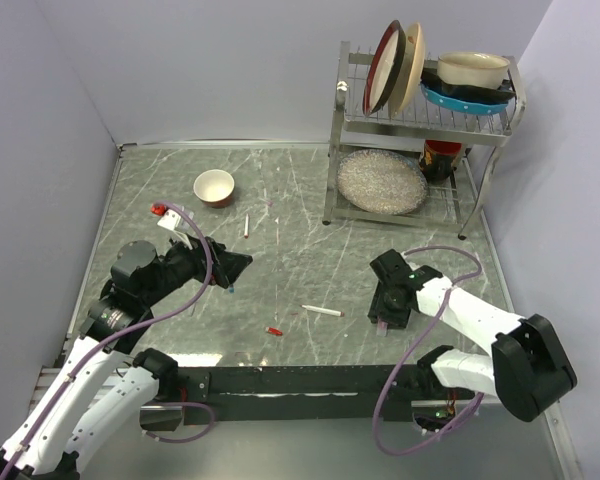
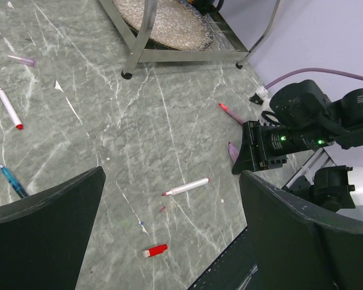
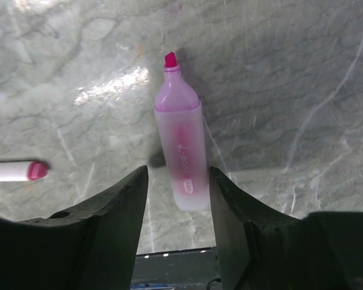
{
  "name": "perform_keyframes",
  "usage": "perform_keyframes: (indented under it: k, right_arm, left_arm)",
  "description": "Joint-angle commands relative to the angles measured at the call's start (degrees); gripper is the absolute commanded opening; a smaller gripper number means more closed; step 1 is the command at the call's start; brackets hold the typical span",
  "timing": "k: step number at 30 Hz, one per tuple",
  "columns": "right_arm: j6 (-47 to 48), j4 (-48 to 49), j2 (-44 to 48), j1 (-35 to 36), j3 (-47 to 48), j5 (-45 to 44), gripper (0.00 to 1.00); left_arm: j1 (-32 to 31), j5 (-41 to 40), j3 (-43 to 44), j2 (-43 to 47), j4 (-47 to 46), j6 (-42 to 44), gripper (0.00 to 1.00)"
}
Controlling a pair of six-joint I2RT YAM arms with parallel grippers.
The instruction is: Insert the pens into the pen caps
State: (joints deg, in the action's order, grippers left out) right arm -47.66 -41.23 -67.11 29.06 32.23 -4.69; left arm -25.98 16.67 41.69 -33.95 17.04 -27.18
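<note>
On the grey marble table (image 1: 310, 200), the overhead view shows two slim pens, a central white pen (image 1: 322, 311) and a far white pen (image 1: 247, 225). It also shows one red cap (image 1: 274, 330), one bowl (image 1: 214, 187) and one dish rack (image 1: 420, 130).

The left wrist view counts five pens, one of them a teal pen (image 2: 12, 181), and two caps, red and a lilac cap (image 2: 22, 60). The left gripper (image 2: 172, 175) hangs with its jaws spread wide, holding nothing.

In the right wrist view, the right gripper (image 3: 178, 175) stands partly open astride one lilac-pink highlighter (image 3: 183, 145) lying flat. A narrow gap shows at one finger, so nothing is gripped. One pink-ended pen (image 3: 12, 171) lies nearby.
</note>
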Motion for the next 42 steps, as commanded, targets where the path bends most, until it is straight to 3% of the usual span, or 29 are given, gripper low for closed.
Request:
perform_keyframes:
  k: [1, 8, 14, 22, 29, 42]
  right_arm:
    - [0.99, 3.17, -1.44, 0.3, -0.76, -0.76, 0.49]
    - [1.78, 4.93, 0.31, 0.38, -1.2, -0.94, 0.21]
    - [3.45, 3.27, 6.54, 6.87, 5.55, -3.92, 0.1]
    - [3.01, 13.44, 11.74, 22.52, 13.56, -2.34, 0.07]
    - [1.69, 19.0, 4.89, 33.42, 20.58, -4.8, 0.07]
    - [0.9, 24.18, 1.02, 37.47, 23.85, -4.37, 0.08]
  left_arm:
    - [-0.21, 0.47, 0.76, 0.38, -1.66, 0.37, 0.99]
    - [-0.21, -0.15, 0.85, 0.56, -1.74, -0.86, 0.99]
    - [-0.21, 4.76, -0.38, -0.93, -3.23, -8.23, 0.93]
    - [-0.91, 10.75, -6.44, -6.29, -15.08, -19.31, 0.81]
    - [-6.89, 11.11, -6.1, -14.2, -21.26, -21.08, 0.77]
    - [-14.01, 7.33, -6.36, -19.04, -23.62, -21.86, 0.58]
